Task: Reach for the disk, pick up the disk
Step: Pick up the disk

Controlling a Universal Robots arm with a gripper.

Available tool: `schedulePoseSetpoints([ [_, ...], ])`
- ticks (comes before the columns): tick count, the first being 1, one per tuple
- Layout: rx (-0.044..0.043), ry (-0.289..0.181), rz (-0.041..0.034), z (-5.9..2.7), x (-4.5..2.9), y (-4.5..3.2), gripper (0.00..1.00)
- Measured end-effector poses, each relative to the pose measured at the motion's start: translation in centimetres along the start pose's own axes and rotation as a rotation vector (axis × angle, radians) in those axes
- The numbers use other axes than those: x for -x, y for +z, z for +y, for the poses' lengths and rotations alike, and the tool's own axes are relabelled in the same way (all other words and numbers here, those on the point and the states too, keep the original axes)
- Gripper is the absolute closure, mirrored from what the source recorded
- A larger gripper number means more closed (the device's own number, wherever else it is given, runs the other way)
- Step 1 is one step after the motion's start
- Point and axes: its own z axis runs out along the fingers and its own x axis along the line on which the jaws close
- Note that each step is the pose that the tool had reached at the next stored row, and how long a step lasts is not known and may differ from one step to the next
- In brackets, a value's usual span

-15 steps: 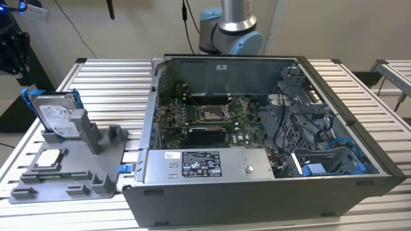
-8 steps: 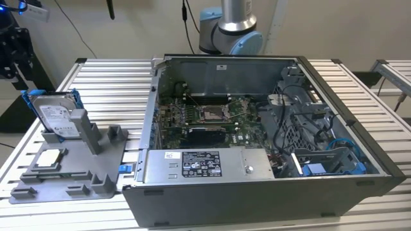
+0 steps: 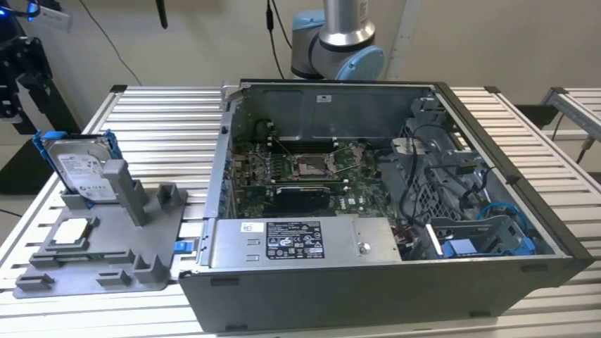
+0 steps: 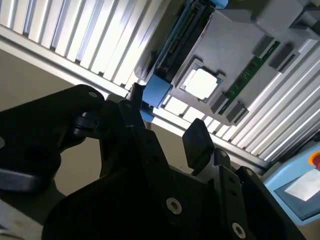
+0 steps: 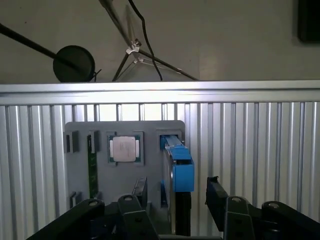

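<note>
I am holding my end effector (image 5: 176,192) released, its two black fingers (image 5: 217,197) spread apart and gripping nothing. In both wrist views the disk (image 5: 181,167) is showing edge-on, its blue frame lying in line with the gap between my fingers; I cannot tell whether either finger is touching it. In the second wrist view my end effector (image 4: 165,112) is sitting just beside the blue corner of the disk (image 4: 159,90).

In the exterior view the disk (image 3: 80,169) is standing upright on its edge, label outward, in a slot at the back of a gray holder (image 3: 141,260). The holder is lying on the ribbed metal worktop (image 3: 169,105), to the exterior view's left of an open computer case (image 3: 376,282). A small square silver chip (image 3: 73,232) is lying flat in the holder, near the disk and apart from it. A green memory stick (image 4: 250,70) is sitting in the same holder, beyond the chip.
</note>
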Motion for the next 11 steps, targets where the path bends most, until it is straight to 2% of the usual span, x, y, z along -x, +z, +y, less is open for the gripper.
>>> schedulePoseSetpoints([
  [2, 0.0000, 0.000, 0.0000, -0.01, 0.01, 0.12, 0.00],
  [11, 0.0000, 0.000, 0.0000, -0.04, 0.22, 1.74, 0.00],
])
